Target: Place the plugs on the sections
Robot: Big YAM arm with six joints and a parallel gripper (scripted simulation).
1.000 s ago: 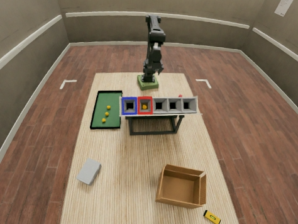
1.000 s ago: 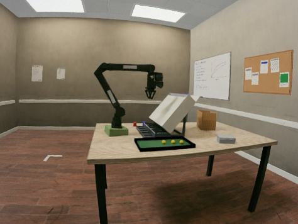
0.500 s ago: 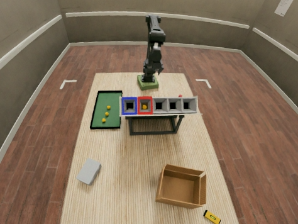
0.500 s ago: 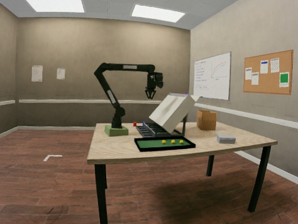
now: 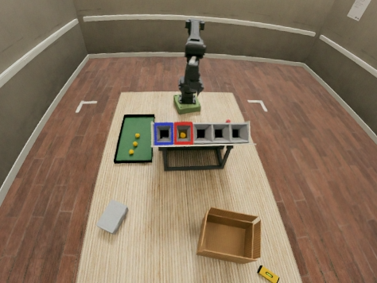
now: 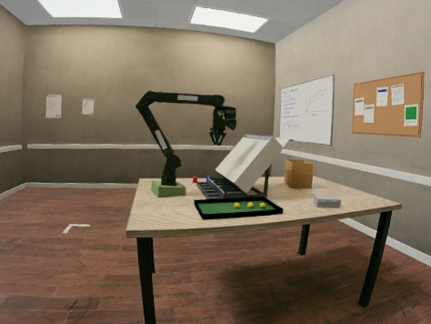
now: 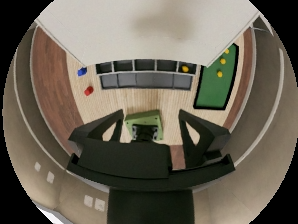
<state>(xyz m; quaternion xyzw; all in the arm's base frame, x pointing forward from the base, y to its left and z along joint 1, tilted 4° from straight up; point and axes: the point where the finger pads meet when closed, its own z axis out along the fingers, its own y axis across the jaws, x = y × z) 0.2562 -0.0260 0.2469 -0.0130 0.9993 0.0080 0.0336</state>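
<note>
The white cover [image 5: 239,125] [image 6: 247,161] carries a row of funnels on top. The blue-banded funnel [image 5: 163,133] looks empty. The red-banded funnel [image 5: 183,133] has a yellow marble [image 5: 182,135] sitting in it. Three more marbles lie in the green tray [image 5: 145,131] [image 6: 214,208] [image 7: 212,86]. In the wrist view the dark row of sections [image 7: 147,80] [image 6: 218,187] shows, with one yellow marble [image 7: 184,68] in the rightmost section. The blue plug [image 7: 81,70] [image 6: 207,177] and red plug [image 7: 88,91] [image 6: 195,179] [image 5: 227,120] stand on the table beside the sections. My gripper [image 6: 217,136] [image 7: 151,112] is open and empty, high above the sections behind the cover.
The arm's green base [image 5: 187,104] [image 6: 167,188] stands behind the cover. A cardboard box [image 5: 231,234] [image 6: 298,173], a grey block [image 5: 112,216] [image 6: 326,200] and a small yellow tool [image 5: 268,274] lie at the table's front.
</note>
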